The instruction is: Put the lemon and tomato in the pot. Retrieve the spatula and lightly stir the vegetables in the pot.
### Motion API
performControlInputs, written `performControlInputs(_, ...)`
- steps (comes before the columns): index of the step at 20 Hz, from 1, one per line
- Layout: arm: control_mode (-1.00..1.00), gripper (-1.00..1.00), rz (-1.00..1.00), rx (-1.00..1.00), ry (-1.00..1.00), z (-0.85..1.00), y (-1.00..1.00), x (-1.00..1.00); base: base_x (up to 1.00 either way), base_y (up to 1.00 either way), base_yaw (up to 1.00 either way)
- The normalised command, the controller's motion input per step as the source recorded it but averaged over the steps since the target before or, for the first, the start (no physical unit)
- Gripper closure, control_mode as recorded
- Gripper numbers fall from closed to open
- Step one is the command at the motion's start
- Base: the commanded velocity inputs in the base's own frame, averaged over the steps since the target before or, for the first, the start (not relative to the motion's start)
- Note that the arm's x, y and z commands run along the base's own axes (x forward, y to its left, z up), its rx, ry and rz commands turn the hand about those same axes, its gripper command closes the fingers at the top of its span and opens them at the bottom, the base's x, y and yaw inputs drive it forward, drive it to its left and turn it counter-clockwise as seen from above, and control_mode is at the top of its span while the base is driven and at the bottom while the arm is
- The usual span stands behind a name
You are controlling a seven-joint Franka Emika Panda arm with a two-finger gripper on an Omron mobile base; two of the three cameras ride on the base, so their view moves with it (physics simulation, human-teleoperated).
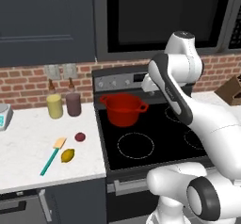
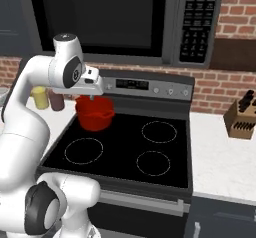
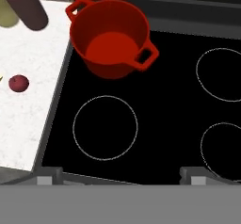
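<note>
Red round two-handled pot (image 3: 111,37) sits empty on stove's (image 3: 155,138) rear-left burner, at 12 o'clock from spread jaws of gripper (image 3: 120,175), nothing between them. Dark red round tomato (image 3: 19,83) at 10 o'clock on white speckled counter (image 3: 23,119), near stove edge. Yellow oval lemon (image 1: 68,155) and teal-handled spatula (image 1: 52,156) lie side by side near counter's front edge. Black cooktop before pot bare.

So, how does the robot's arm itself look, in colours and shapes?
The arm has smooth, rounded white shells with dark grey bands and caps at the joints. The hand is a boxy white block, and the gripper ends in two small grey finger tips. No cables are visible.
</note>
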Motion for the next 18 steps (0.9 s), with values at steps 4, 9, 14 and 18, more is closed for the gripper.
performControlInputs(4, 1.0, -1.0, 0.0, 0.0, 0.0, 0.0, 0.0, 0.0, 0.03, 0.74, 0.0)
performControlInputs(9, 1.0, -1.0, 0.0, 0.0, 0.0, 0.0, 0.0, 0.0, 0.07, 0.52, 0.0)
performControlInputs(14, 1.0, -1.0, 0.0, 0.0, 0.0, 0.0, 0.0, 0.0, 0.43, 0.18, -0.01)
performControlInputs(18, 1.0, -1.0, 0.0, 0.0, 0.0, 0.0, 0.0, 0.0, 0.75, 0.06, -0.03)
